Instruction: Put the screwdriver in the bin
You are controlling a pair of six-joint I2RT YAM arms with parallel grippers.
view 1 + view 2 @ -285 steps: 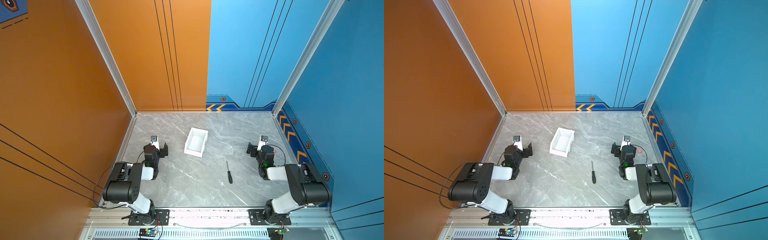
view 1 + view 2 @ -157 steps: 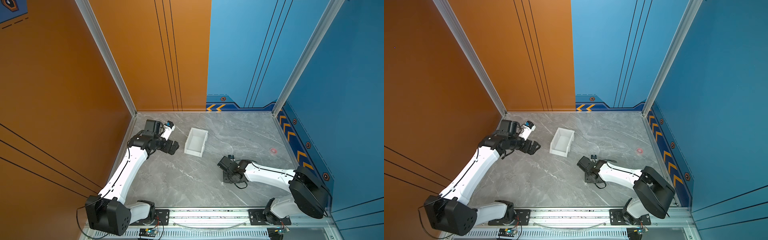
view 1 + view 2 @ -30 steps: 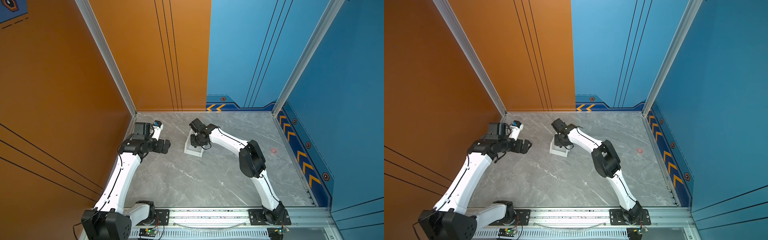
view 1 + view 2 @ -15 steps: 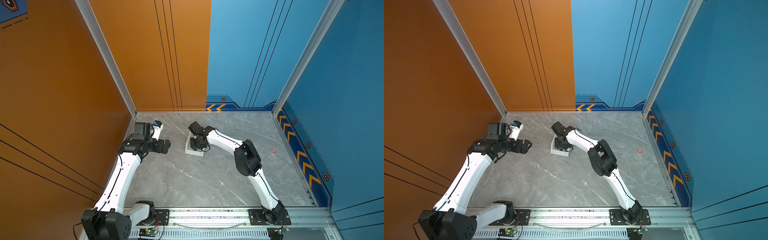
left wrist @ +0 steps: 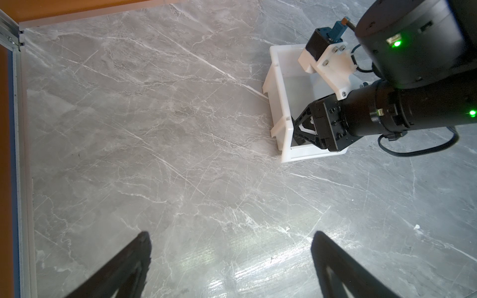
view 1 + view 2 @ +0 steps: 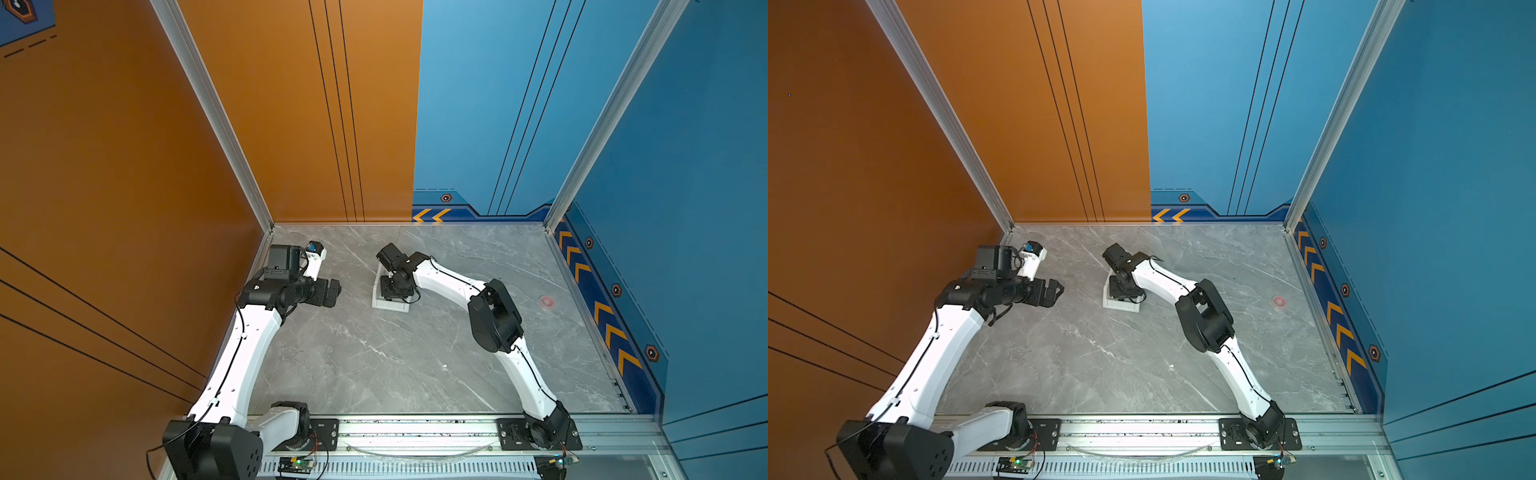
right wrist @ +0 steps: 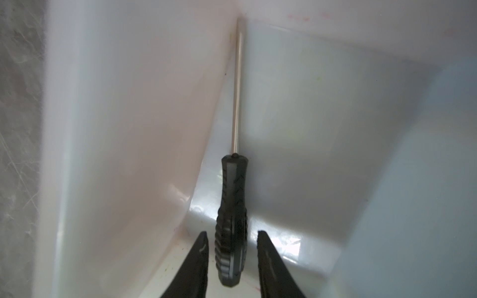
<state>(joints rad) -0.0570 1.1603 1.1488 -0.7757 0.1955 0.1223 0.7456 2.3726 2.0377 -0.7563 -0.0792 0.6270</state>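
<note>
text: none legible | signs: yellow chevrons [image 6: 431,215] on blue wall band [image 6: 461,210]

Both arms same build: left arm [image 6: 253,345] & right arm [image 6: 444,279] have glossy wht link shells btwn blk joint housings, w/ a thin blk wire running along each wht link. Elbow joint [image 6: 494,320] on the right arm is a bulky blk block. Base plates [image 6: 509,428] blk w/ silver bolts. Right arm's wrist, per left wrist view: blk cylindrical motor body [image 5: 413,38] w/ green LEDs, wht cam bracket [image 5: 327,62] w/ small silver screws, blk cam w/ blue conn., looped blk cable [image 5: 413,155]. The left gripper [image 5: 229,237] has matte blk tapered fingers [image 5: 121,268]. The right gripper [image 7: 232,234] has the same blk wedge shape, one finger w/ a small pale mark.
</note>
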